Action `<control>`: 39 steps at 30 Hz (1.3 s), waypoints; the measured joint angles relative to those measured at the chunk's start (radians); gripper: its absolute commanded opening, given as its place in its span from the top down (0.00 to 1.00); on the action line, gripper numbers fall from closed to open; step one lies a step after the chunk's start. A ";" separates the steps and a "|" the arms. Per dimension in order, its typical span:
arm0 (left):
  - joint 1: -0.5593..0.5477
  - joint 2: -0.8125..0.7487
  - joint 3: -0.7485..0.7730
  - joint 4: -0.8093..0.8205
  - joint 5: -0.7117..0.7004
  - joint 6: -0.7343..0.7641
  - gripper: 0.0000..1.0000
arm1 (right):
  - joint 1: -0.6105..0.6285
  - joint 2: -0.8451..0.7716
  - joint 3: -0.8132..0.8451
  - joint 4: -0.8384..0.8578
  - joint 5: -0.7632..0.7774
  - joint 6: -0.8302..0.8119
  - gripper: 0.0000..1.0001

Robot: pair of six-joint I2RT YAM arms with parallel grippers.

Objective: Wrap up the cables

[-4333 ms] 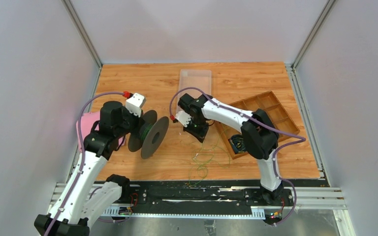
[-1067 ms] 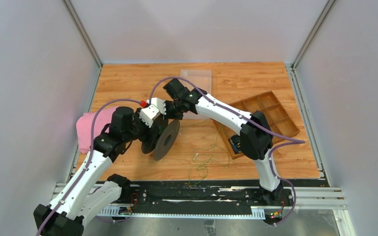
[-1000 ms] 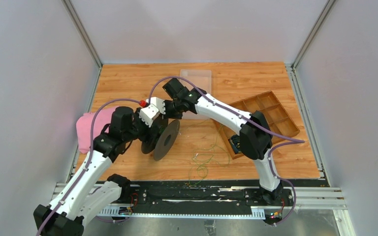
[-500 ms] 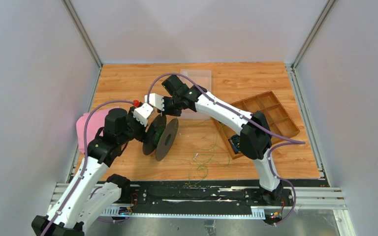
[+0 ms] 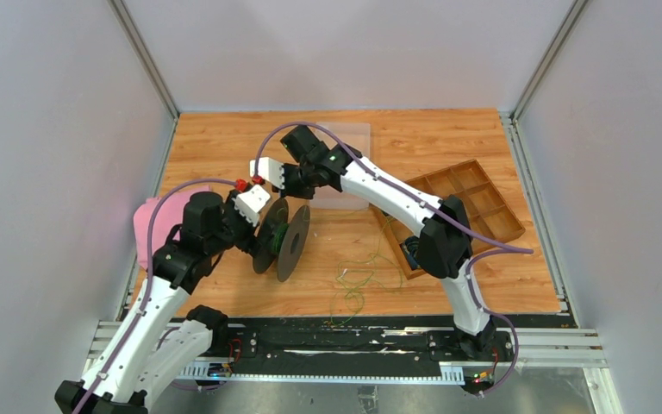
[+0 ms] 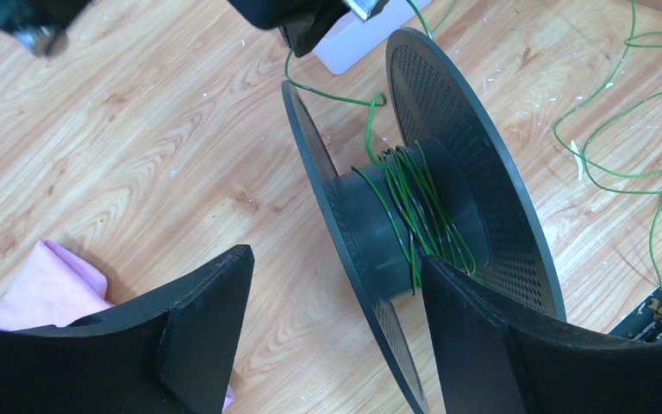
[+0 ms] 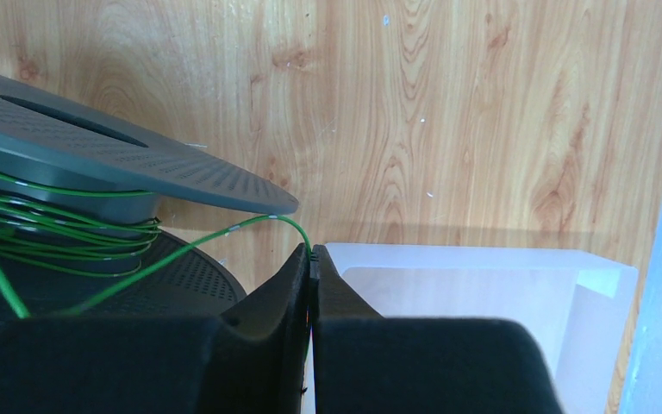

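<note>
Open counter (image 5: 224,142) lies behind the black spool (image 5: 286,237), which sits left of centre, flanges upright, axle roughly level. The cables (image 6: 409,207) wind round its hub, loose loops trailing toward the near rail. The right fingers (image 7: 289,293) clench one strand beside a clear box (image 7: 448,302). The left fingers (image 6: 198,319) straddle the spool, spread wide; whether they grip it I cannot tell. A pink cloth (image 5: 151,228) lies left, a wooden tray (image 5: 435,175) right.

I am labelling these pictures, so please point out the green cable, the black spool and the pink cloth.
green cable (image 6: 409,211), left wrist view, on the turns wound around the hub
black spool (image 6: 457,103), left wrist view, on the flange whose perforated face shows
pink cloth (image 5: 151,228), top external view, on its middle
</note>
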State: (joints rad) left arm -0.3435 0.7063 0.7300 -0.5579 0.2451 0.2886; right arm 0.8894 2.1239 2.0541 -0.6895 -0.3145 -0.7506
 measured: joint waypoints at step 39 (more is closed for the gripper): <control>-0.066 0.220 0.092 0.068 -0.190 -0.203 0.24 | 0.000 0.056 0.025 -0.072 0.074 0.093 0.99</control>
State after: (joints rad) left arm -0.4099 0.9260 0.8219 -0.4900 0.0547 0.0853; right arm 0.8894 2.1799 2.0789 -0.7612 -0.2409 -0.6571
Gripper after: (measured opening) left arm 0.748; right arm 0.011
